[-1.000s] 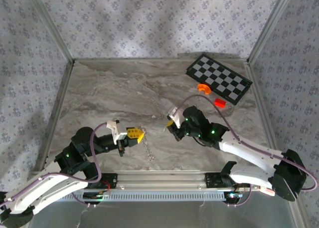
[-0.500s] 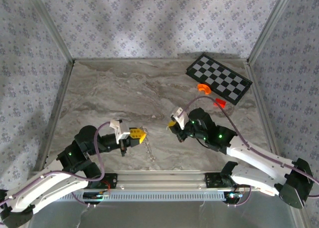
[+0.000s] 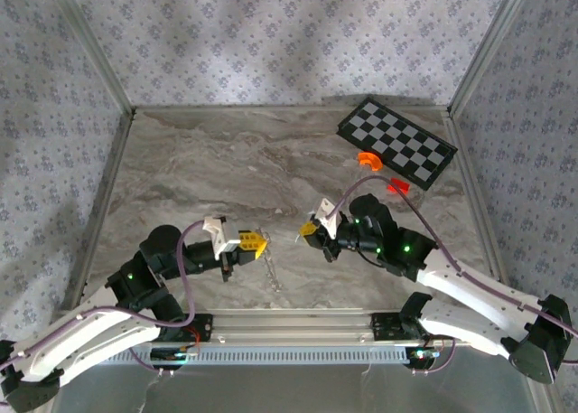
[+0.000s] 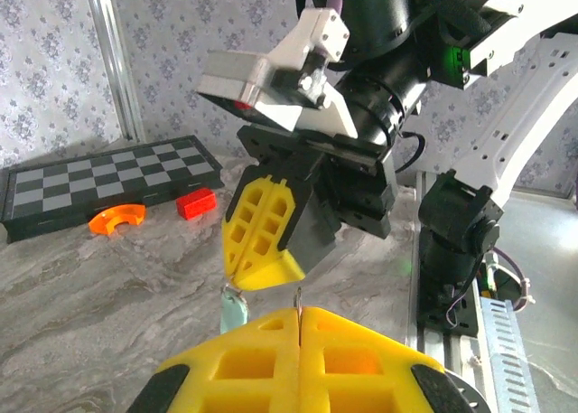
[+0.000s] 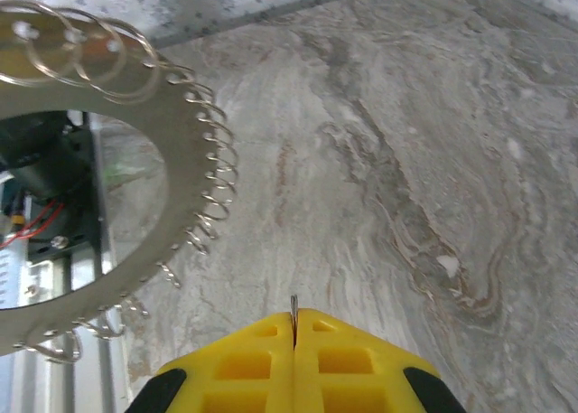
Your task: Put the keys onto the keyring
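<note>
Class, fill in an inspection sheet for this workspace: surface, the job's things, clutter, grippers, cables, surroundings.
Surface: grey marbled table, flat.
Job's things: keyring pinched by the left gripper, small wire loops round its rim; a small silvery key at the tip of the right gripper; other keys not made out.
Clutter: chessboard, orange curved piece and red block, far right.
Grippers: both shut, tips facing each other, apart.
Cables: purple cables looping over each arm.
Surroundings: patterned walls, metal frame posts.
</note>
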{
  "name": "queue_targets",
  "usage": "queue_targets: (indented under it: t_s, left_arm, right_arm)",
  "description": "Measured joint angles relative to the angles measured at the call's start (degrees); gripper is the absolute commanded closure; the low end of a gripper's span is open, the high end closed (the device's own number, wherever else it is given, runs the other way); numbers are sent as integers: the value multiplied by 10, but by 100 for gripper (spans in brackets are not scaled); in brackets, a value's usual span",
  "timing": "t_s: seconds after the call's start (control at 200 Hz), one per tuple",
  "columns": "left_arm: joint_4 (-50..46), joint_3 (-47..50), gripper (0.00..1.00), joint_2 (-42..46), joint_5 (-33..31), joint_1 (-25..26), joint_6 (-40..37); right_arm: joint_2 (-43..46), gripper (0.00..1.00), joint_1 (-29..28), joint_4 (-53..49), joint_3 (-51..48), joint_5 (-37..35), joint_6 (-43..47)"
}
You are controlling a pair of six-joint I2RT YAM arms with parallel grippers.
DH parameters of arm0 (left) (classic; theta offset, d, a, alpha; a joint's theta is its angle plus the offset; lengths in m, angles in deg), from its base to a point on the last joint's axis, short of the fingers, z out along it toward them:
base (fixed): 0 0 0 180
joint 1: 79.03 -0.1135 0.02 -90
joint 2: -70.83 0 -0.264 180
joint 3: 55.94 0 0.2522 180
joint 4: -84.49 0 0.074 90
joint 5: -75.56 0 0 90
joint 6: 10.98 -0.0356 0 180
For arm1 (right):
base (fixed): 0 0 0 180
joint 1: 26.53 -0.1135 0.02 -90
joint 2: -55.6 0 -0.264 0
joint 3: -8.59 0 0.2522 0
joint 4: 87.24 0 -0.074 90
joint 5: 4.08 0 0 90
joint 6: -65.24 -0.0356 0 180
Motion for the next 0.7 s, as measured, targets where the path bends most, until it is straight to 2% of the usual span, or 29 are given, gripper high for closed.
queue_targets:
  t_s: [0.265,0.7]
  left_arm:
    - [1,-9,100,-8,1,0,-16]
    - [1,-14,100,3,52,0,-42]
  right_arm:
    - [24,100,66,42,0,115,-8]
    - [54,100,65,116,-27,229,-36]
